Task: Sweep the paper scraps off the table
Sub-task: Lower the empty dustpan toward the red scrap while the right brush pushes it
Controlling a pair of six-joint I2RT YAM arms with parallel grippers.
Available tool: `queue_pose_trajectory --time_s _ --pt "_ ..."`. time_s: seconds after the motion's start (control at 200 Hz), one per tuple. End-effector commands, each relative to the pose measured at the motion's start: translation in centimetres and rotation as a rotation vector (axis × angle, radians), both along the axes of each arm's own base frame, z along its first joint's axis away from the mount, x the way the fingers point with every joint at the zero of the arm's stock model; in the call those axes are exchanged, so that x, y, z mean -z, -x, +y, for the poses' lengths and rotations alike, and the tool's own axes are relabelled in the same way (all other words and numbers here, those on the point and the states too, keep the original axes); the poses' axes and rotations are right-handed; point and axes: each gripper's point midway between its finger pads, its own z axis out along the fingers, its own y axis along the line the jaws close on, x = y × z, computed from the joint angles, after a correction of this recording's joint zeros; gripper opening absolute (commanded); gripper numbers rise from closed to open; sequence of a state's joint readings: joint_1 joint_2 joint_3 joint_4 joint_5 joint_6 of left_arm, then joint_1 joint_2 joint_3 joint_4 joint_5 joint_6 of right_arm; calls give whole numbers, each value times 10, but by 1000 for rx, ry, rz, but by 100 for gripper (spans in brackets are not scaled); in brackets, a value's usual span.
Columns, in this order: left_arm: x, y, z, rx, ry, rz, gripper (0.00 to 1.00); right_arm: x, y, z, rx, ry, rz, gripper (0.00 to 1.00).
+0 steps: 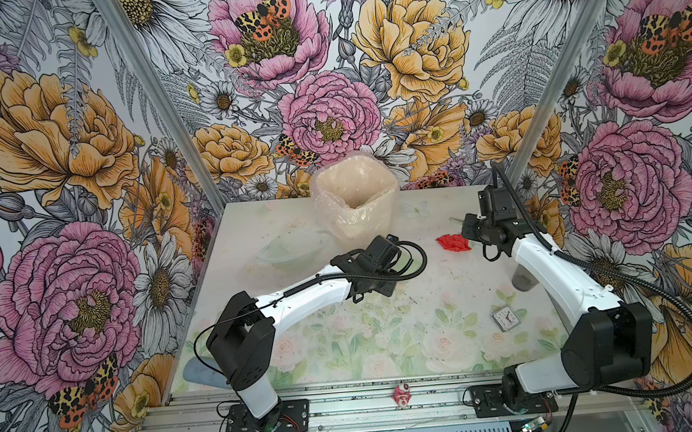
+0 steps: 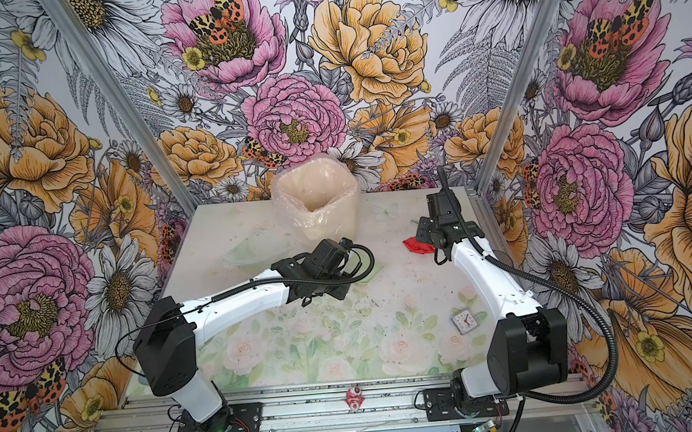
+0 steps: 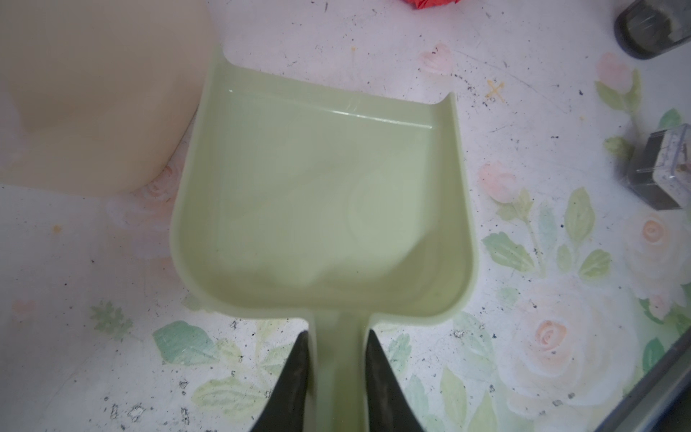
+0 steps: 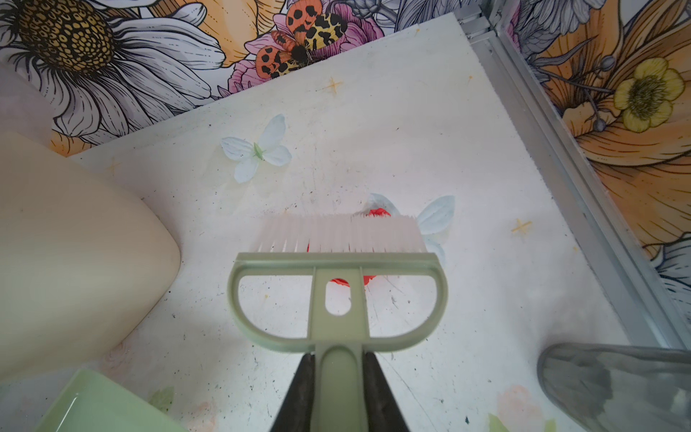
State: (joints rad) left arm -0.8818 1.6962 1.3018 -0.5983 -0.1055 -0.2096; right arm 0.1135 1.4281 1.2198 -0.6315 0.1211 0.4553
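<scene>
One red paper scrap (image 1: 453, 243) (image 2: 418, 245) lies on the rose-printed table (image 1: 385, 327) at the far right. My right gripper (image 4: 338, 353) is shut on the handle of a pale green brush (image 4: 338, 267). The white bristles (image 4: 336, 233) stand over the scrap (image 4: 378, 213), which also shows red through the brush frame. My left gripper (image 3: 338, 333) is shut on the handle of the pale green dustpan (image 3: 318, 194). The pan is tilted mouth down over the table and holds nothing. The scrap (image 3: 430, 3) lies beyond its open mouth. Left of the scrap, the left arm hides most of the pan in both top views.
A cream bin (image 1: 353, 200) with a plastic liner stands at the back, touching the dustpan's side. A clear pale bowl (image 1: 288, 250) lies left of it. A grey cup (image 1: 522, 282) and a small clock (image 1: 508, 317) are at the right. A pink-red figurine (image 1: 401, 394) sits on the front rail.
</scene>
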Motion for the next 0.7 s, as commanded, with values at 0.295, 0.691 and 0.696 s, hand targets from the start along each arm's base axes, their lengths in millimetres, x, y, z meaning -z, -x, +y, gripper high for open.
queue_pose_trajectory --time_s 0.295,0.691,0.696 --pt "11 2 0 -23 -56 -4 0 3 -14 -1 0 19 0 0" --pt "35 20 -11 31 -109 48 0 -1 -14 -1 -7 24 -8 0" --pt "36 21 -10 32 -110 50 0 -1 -14 -1 -7 25 -8 0"
